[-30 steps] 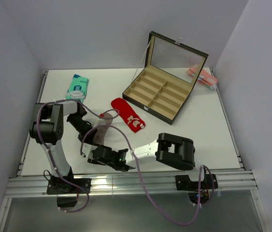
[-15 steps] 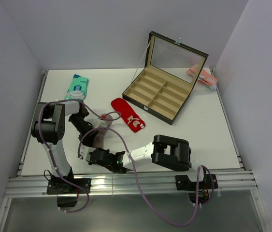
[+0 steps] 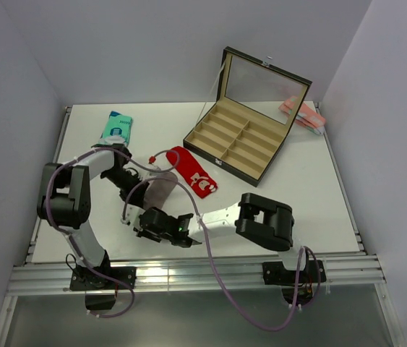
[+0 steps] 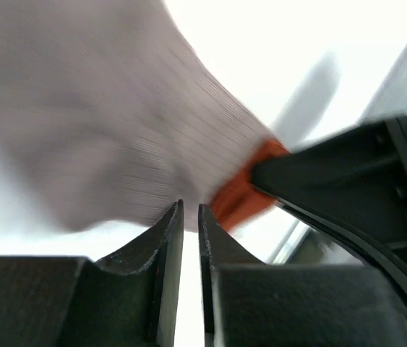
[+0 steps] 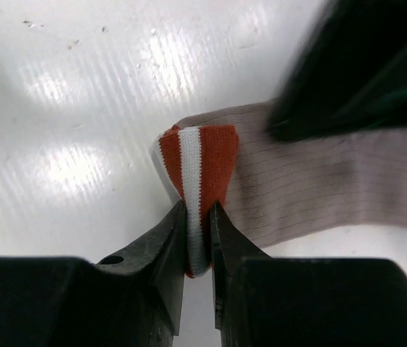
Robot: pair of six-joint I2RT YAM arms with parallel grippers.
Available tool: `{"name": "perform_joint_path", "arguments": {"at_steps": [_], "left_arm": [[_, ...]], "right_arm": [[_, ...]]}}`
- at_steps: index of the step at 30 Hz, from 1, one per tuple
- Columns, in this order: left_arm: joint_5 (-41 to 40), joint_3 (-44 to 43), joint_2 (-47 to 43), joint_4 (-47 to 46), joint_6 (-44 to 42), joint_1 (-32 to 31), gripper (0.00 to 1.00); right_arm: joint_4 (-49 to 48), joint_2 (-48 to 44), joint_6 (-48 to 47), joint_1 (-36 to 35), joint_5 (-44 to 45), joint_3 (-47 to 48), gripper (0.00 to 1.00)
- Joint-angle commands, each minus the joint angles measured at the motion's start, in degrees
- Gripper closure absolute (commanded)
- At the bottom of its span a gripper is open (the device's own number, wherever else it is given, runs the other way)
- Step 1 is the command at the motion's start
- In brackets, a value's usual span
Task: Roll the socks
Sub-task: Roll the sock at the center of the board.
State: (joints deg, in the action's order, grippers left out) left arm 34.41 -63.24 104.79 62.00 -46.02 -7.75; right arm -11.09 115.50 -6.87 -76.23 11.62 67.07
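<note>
White worktop [image 3: 297, 195], plain pale walls. Nearest, the right fingers [image 5: 167, 246] are pinched tight on the striped cuff [image 5: 197, 163] of the front sock [image 3: 156, 191], pale greyish side out. The left fingers [image 4: 161, 238] just beyond are barely parted, gripping nothing I can see. It looks soft, light and floppy, so I'd grab the cuff edges. The red sock [image 3: 192, 172] lies flat behind. The box [image 3: 239, 148], teal sock [image 3: 116, 129] and pink bundle [image 3: 303, 114] are farther back, probably no bother.

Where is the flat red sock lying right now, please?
In the top view, the red sock lies mid-table, just left of the open box and beyond the pale sock the right gripper pinches.
</note>
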Motion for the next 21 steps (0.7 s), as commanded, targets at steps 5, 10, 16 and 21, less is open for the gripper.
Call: {"name": "perform_joint_path", "arguments": {"at_steps": [5, 10, 16, 21], "left_arm": [[2.4, -0.6, -8.5, -14.8, 10.2, 3.6, 0.77], [1.5, 0.6, -13.4, -21.6, 15.7, 9.5, 0.81], [0.5, 4.0, -21.5, -27.8, 17.0, 13.7, 0.77], [0.9, 6.6, -26.1, -27.5, 11.3, 13.6, 0.70]], "right_arm": [[6.4, -3.1, 6.7, 3.4, -15.2, -1.4, 0.85], [6.3, -2.3, 11.1, 9.2, -26.4, -1.4, 0.84], [11.0, 2.8, 15.9, 16.8, -39.6, 4.6, 0.84], [21.5, 9.1, 17.2, 19.8, -47.7, 14.4, 0.83]]}}
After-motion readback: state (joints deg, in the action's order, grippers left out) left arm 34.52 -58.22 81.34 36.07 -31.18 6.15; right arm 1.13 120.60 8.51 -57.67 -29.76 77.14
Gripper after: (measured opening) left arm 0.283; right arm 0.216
